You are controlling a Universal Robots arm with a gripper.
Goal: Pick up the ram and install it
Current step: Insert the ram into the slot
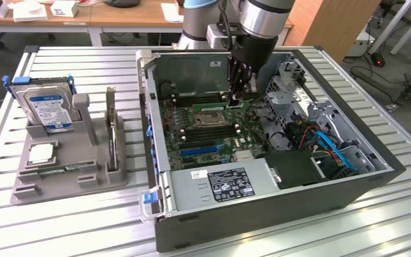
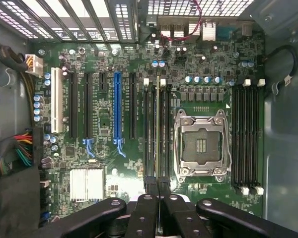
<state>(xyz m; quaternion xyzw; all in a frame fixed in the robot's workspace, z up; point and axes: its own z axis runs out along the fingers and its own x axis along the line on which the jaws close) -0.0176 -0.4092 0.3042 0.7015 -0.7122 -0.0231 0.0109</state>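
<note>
The black pincer is clamped on the ram, a thin stick held on edge along the long dark slots beside the square metal socket. On the ribbed metal table, from the exterior view's left: a grey moulded tray near that edge holds an upright silver drive. Then the open boxy case holds the green board.

Drive cage near jaws
</note>
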